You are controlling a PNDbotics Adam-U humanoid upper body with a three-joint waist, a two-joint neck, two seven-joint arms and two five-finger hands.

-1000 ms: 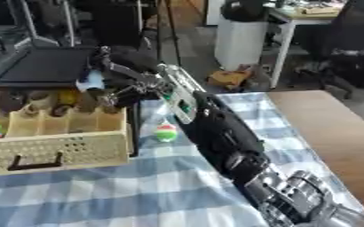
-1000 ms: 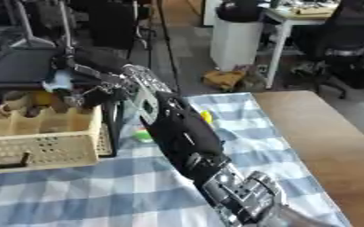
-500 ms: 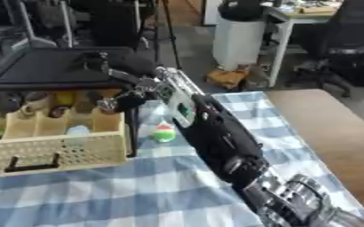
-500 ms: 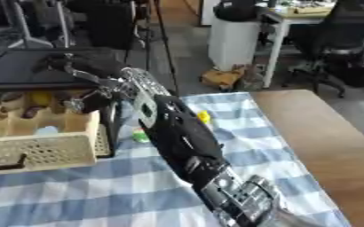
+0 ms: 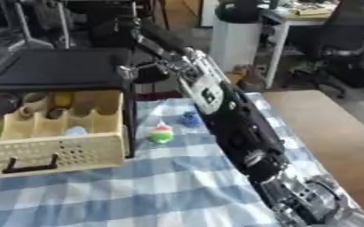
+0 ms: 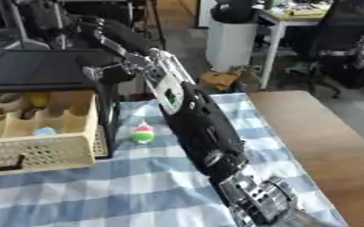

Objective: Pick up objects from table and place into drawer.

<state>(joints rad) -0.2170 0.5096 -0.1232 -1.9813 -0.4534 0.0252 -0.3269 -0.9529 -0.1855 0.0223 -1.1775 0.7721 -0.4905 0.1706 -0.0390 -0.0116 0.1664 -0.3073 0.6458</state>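
Note:
My right arm reaches from the lower right up to the far left, and its black hand (image 6: pixel 113 39) hovers above the black cabinet top (image 5: pixel 53 73), behind the pulled-out beige drawer (image 5: pixel 57 153). The fingers look stretched out and hold nothing. A light-blue thing (image 5: pixel 75 131) lies in a front compartment of the drawer. A yellow thing (image 5: pixel 63 98) and a dark round thing (image 5: pixel 5 103) sit in the back compartments. On the checked cloth beside the drawer lie a small green, red and white ball (image 5: pixel 161 133) and a blue thing (image 5: pixel 190 118). No left hand shows.
The blue checked cloth (image 5: pixel 138 190) covers the left part of the table; bare brown wood (image 5: pixel 325 133) lies to the right. Behind the table stand a white bin (image 5: pixel 235 42), desks and office chairs.
One second ago the right hand held the light-blue thing over the drawer. It let go; the thing now lies in the drawer, and the hand has risen up and back.

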